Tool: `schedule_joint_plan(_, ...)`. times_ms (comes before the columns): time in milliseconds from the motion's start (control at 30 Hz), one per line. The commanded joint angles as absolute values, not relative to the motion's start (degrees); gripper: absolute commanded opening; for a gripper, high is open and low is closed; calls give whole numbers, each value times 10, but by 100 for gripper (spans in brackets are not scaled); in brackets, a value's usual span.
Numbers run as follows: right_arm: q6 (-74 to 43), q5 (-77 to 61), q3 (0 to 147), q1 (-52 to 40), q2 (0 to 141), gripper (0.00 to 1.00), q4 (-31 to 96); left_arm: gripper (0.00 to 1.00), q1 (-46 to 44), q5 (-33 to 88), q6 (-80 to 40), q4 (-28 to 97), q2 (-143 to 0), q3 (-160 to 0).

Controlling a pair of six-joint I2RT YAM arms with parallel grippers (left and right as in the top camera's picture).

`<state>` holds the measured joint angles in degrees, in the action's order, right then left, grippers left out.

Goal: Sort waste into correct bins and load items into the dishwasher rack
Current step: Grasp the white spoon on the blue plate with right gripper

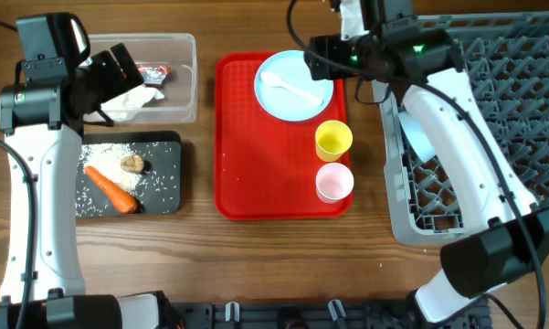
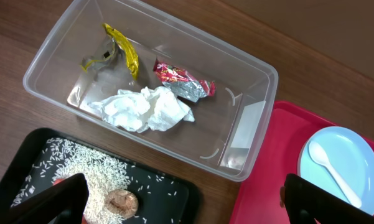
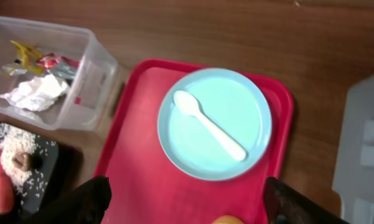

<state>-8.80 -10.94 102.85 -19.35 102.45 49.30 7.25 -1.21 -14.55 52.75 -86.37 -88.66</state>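
A: Since waste (image 2: 143, 109) looks sorted, loading is in hand: right tool (image 3: 187, 186) wide, empty, over plate (image 3: 243, 99) on red tray (image 3: 143, 155).
B: Noted; left tool (image 2: 185, 183) wide too. Next: grip white spoon, carry to rack (image 1: 521, 64).

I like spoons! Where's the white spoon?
Seen overhead, the white spoon lies on the pale blue plate at the far end of the red tray, beyond the yellow cup.

Left of frame centre, a bare strip of table (image 1: 205, 128) runs between clear tub (image 1: 188, 91), black tray (image 1: 161, 140) and red tray (image 1: 256, 164). The red tray's left half is free; yellow cup (image 1: 333, 139) and pink cup (image 1: 334, 182) block its right; the right arm (image 1: 438, 100) overhangs its upper-right corner.
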Motion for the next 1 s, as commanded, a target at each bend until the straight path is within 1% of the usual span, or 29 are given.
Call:
schedule_joint_plan(0, -87, -116, 1031, -226, 1035, 77, 453, 100, 75, -11, -155, 526, -866, -887)
schedule_joint_plan(200, -75, -74, 1032, -243, 1104, 76, 405, 100, 75, -11, -155, 526, -866, -887)
schedule_joint_plan(367, -60, -58, 1032, -241, 1210, 76, 401, 100, 75, -11, -155, 526, -866, -887)
schedule_joint_plan(500, -45, -58, 1032, -239, 1259, 75, 410, 100, 75, -11, -155, 526, -866, -887)
schedule_joint_plan(700, -38, -58, 1032, -233, 1312, 71, 409, 100, 75, -11, -155, 526, -866, -887)
schedule_joint_plan(967, -38, -58, 1031, -196, 1346, 70, 411, 100, 75, -11, -155, 526, -866, -887)
